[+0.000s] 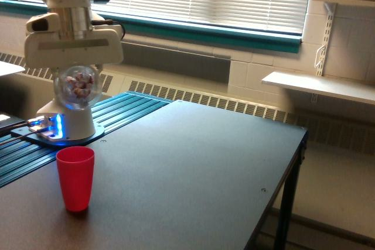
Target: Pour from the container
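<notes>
A: Where is the jar (77, 87)?

B: Up in the air, held in the gripper (75, 67), above the red cup (75, 178) and a little toward the back. It is clear and round, with small pinkish bits heaped inside.

A: And the gripper's hold?

B: Closed on the jar, as far as I can judge. The white hand block hides the fingers, so how wide they stand is not visible.

A: Why carry it that high?

B: Probably so the contents can drop into the cup. Staying well clear of the rim also avoids knocking the cup over on the table (193, 168).

A: Which way does the jar point?

B: Hard to say. It reads as a round outline facing the camera, which suggests its long axis lies roughly level and runs toward or away from the viewer. I cannot pick out the mouth. Nothing is falling from it.

A: So pouring is not under way?

B: I would judge not; the pieces all sit inside the jar.
</notes>
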`<act>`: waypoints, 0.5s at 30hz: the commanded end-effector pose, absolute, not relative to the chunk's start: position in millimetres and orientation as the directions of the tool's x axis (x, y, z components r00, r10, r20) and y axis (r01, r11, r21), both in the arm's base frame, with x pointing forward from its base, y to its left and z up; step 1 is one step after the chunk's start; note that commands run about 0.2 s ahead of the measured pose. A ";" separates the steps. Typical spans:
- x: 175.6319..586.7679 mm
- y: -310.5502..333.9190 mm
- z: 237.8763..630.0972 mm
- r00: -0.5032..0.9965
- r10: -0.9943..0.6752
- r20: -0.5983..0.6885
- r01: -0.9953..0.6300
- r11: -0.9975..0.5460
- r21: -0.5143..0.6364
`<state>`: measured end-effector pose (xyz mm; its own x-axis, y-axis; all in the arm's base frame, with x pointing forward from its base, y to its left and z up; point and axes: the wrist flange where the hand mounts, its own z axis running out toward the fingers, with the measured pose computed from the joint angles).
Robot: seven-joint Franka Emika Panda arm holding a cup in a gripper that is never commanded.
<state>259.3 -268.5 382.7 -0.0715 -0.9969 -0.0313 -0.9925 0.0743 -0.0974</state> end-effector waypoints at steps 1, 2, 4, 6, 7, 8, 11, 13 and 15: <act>251.9 -274.6 379.3 -0.049 -0.998 -0.029 -0.996 0.051 -0.072; 250.6 -274.1 377.4 -0.046 -0.998 -0.033 -0.996 0.048 -0.069; 248.7 -272.5 373.9 -0.032 -0.999 -0.038 -0.998 0.034 -0.060; 246.7 -270.6 370.1 -0.021 -0.999 -0.032 -0.999 0.023 -0.040; 245.7 -269.9 368.7 -0.017 -0.999 -0.031 -0.999 0.018 -0.031; 245.1 -269.4 367.8 -0.016 -0.999 -0.029 -1.000 0.017 -0.024; 242.3 -266.0 363.3 -0.008 -1.000 -0.021 -1.000 0.007 0.020; 241.4 -263.1 360.3 0.002 -1.000 -0.015 -0.999 -0.003 0.054; 241.7 -261.3 358.6 0.006 -1.000 -0.008 -0.998 -0.007 0.069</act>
